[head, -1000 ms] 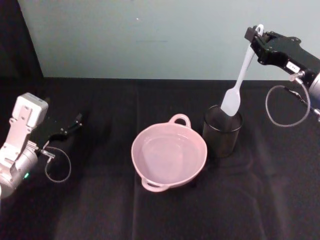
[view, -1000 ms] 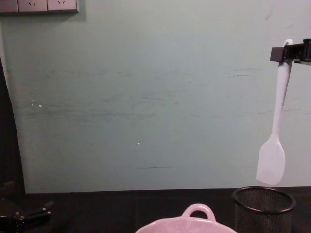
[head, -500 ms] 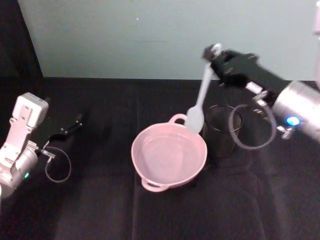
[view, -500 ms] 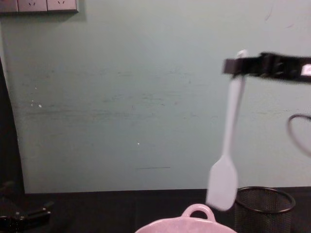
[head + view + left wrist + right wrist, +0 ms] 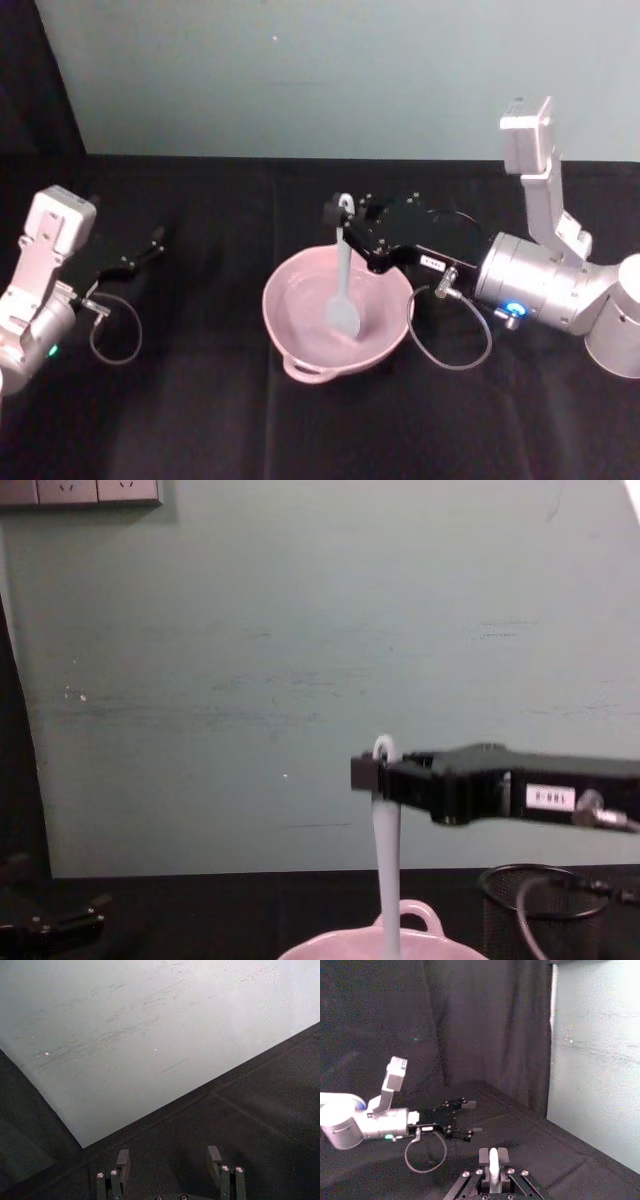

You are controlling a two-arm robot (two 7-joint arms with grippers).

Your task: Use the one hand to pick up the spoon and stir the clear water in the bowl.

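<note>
The pale pink bowl (image 5: 270, 303) holds clear water at the table's middle; its loop handle and rim (image 5: 322, 947) show at the bottom of the chest view. My right gripper (image 5: 341, 212) reaches in from the right above the bowl's far rim, shut on the top of the white spoon (image 5: 343, 278). The spoon hangs upright with its scoop down inside the bowl, in the water. In the chest view the right gripper (image 5: 368, 773) pinches the spoon (image 5: 386, 870) by its holed end. In the right wrist view the spoon's handle (image 5: 493, 1164) sits between the jaws. My left gripper (image 5: 142, 255) rests open at the far left.
A black wire-mesh cup (image 5: 546, 902) stands to the right of the bowl, behind the right arm's cable. The table wears a black cloth and a pale green wall (image 5: 300, 70) closes off the back. In the left wrist view, the left gripper (image 5: 168, 1160) stands open over bare cloth.
The right gripper has carried the spoon leftward from above the mesh cup and lowered it, so the scoop now sits in the bowl. The left arm has not moved.
</note>
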